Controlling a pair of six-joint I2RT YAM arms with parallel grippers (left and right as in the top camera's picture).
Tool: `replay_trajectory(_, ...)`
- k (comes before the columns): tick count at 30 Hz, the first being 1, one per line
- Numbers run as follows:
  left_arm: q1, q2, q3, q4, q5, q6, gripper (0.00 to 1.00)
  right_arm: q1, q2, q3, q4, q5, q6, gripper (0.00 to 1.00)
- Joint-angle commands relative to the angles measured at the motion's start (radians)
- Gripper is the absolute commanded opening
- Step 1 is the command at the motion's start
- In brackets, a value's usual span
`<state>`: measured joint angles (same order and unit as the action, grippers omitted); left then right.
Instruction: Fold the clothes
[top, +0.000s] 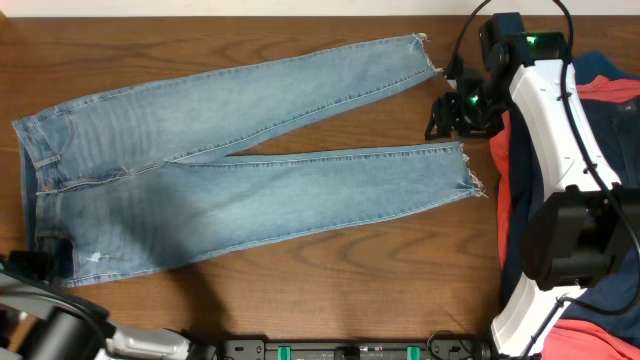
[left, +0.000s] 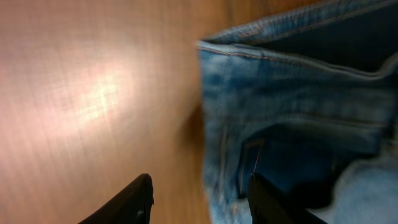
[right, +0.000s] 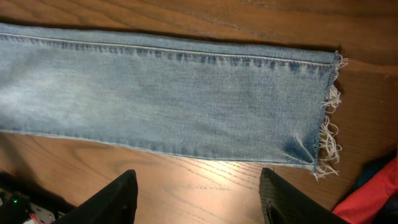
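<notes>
Light blue denim jeans lie flat on the wooden table, waist at the left, both legs running right to frayed hems. My right gripper is open and empty between the two hems. In the right wrist view its jaws hover over bare wood just short of a leg's frayed hem. My left gripper is at the jeans' lower waist corner. In the left wrist view it is open, one finger over wood and one over the waistband, gripping nothing.
A pile of other clothes sits at the right edge under the right arm: navy and coral-red garments. The red one also shows in the right wrist view. The table's front edge carries the arm bases.
</notes>
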<state>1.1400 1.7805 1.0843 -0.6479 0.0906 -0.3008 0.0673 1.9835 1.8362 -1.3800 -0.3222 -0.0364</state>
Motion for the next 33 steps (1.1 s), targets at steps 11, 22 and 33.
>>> replay_trajectory(11,0.002,0.08,-0.005,0.153,-0.028,0.084,0.51,-0.021,0.002,-0.016,0.001,0.124,0.167,0.62)
replay_trajectory(22,0.002,0.153,-0.005,0.153,-0.011,0.081,0.09,-0.127,0.002,-0.19,0.099,0.138,0.304,0.59)
replay_trajectory(33,0.002,0.072,-0.003,0.135,0.033,0.079,0.06,-0.177,0.002,-0.446,0.241,0.092,0.351,0.5)
